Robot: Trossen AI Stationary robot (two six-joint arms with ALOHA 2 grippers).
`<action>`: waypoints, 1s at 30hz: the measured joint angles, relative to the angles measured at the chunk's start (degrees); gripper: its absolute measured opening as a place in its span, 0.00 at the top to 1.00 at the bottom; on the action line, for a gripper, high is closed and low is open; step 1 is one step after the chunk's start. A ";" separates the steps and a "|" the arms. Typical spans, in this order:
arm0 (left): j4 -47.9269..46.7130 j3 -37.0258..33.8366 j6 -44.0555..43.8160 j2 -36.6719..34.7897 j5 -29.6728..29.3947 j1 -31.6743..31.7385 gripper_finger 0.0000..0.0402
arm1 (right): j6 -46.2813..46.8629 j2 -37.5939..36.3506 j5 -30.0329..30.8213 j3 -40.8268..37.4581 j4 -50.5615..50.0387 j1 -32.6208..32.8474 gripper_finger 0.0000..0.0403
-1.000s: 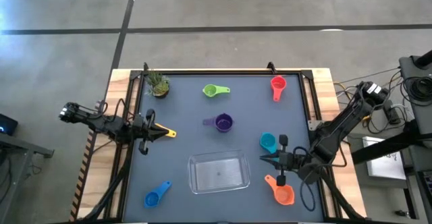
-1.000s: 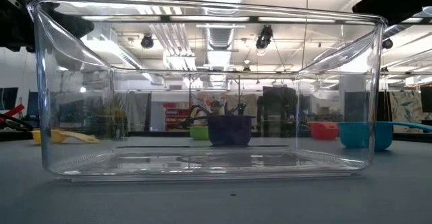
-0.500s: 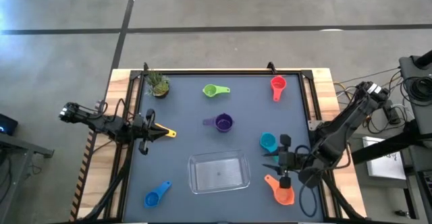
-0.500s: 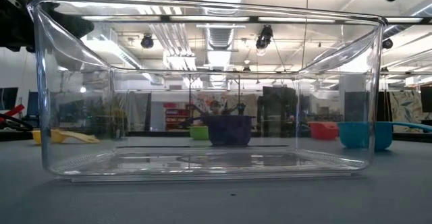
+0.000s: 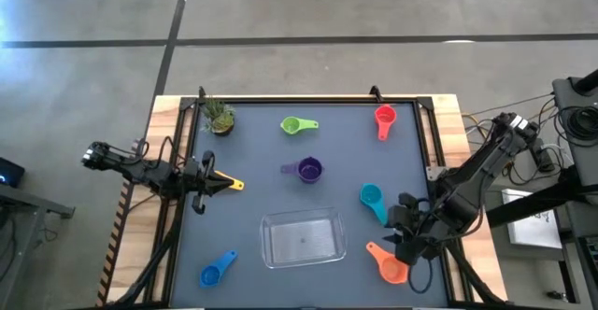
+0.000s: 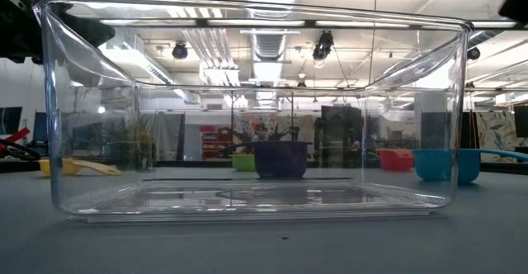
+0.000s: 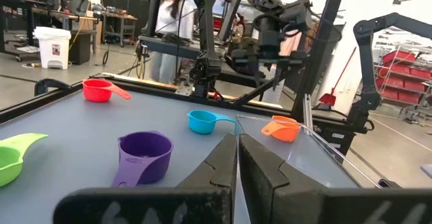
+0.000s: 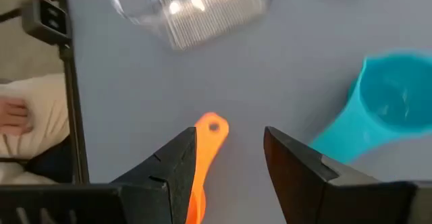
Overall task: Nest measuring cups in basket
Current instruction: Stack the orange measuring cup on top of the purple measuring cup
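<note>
No writing legible, seemingly; right hand (image 8: 229,166) open, empty, above orange cup (image 8: 206,150).

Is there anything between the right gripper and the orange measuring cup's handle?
Nothing visible. The right gripper is open above the orange cup, and its handle shows in the gap between the fingers with only bare table around it. The teal cup lies off to one side, and the basket sits apart from both.

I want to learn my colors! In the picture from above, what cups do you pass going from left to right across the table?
Blue cup → yellow cup → green cup → purple cup → teal cup → red cup → orange cup.
</note>
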 joint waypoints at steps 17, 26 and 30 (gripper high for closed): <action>0.00 0.01 -0.01 0.00 0.00 0.00 1.00 | 5.90 9.63 -8.16 -4.30 5.50 2.36 0.65; -0.02 0.02 -0.02 0.00 0.00 0.02 1.00 | 4.68 16.56 -14.75 -0.41 5.45 2.36 0.69; -0.02 0.01 -0.01 0.00 0.00 0.02 1.00 | 2.95 17.63 -14.74 1.54 5.52 2.36 0.70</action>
